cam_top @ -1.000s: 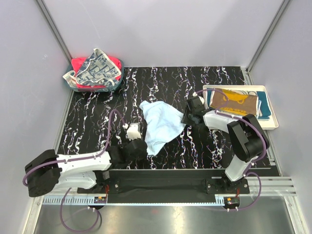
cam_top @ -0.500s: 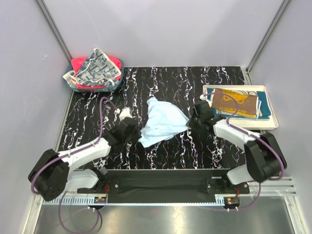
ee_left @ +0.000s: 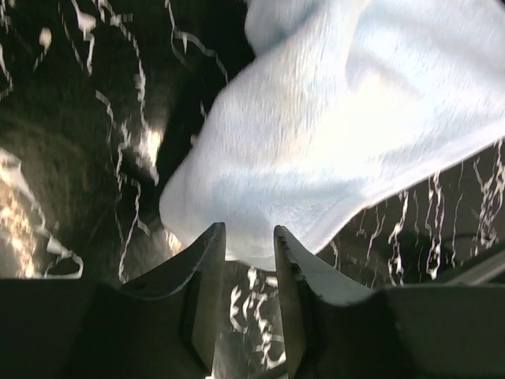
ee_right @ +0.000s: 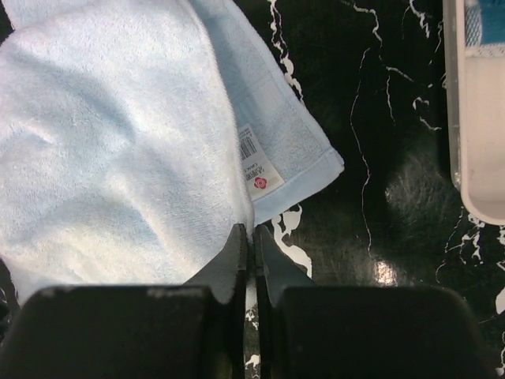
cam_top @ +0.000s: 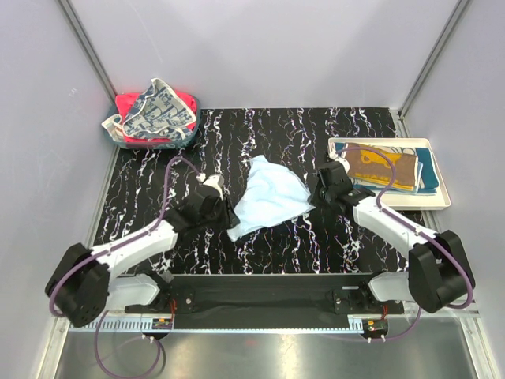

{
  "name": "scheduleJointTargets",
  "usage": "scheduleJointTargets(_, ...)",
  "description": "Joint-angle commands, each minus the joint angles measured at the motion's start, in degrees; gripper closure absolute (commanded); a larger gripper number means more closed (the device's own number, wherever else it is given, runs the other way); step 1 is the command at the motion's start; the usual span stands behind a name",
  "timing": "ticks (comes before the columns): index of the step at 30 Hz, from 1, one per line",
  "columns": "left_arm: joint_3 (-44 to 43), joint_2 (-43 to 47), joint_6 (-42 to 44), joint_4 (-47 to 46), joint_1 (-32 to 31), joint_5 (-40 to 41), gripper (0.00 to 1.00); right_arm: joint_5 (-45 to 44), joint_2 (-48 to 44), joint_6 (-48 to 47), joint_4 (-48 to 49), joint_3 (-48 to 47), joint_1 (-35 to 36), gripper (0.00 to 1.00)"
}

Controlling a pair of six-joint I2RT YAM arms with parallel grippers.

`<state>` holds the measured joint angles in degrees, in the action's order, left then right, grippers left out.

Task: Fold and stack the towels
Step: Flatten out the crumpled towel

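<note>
Left wrist view: light blue towel (ee_left: 339, 134) is smearing with blur and running off the top and right edges.

Right wrist view: cream tray (ee_right: 473, 118) is showing only a cut-off corner. The label (ee_right: 257, 164) print is coming through too small to read. Right gripper (ee_right: 251, 237) tips are meeting at the towel's fold, and any pinch is staying hidden.

From above: printed towel (cam_top: 158, 110) is burying most of red-pink towel (cam_top: 126, 103). Mustard-brown towel (cam_top: 379, 166) is covering most of teal towel (cam_top: 424, 175).

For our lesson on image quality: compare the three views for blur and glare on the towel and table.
Left wrist: soft light blue cloth towel smeared, washed out mid-cloth; glare on glossy black white-veined table. Right wrist: crisp, small white label sharp, one glare spot. Top external: sharp, evenly lit.
</note>
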<state>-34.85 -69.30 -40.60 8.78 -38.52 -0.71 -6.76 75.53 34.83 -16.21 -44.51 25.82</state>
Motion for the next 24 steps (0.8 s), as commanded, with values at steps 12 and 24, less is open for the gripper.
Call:
scheduleJointTargets(12, 7.7, 8.0, -19.0, 3.4, -7.8, 9.9, 0.54, -5.7, 1.6, -3.1, -2.2, -7.1, 0.0, 0.97)
scheduleJointTargets(24, 10.9, 4.5, -25.2, -0.9, -7.9, 13.4, 0.47, -4.7, 1.3, -2.8, -1.6, -6.1, 0.1, 0.97)
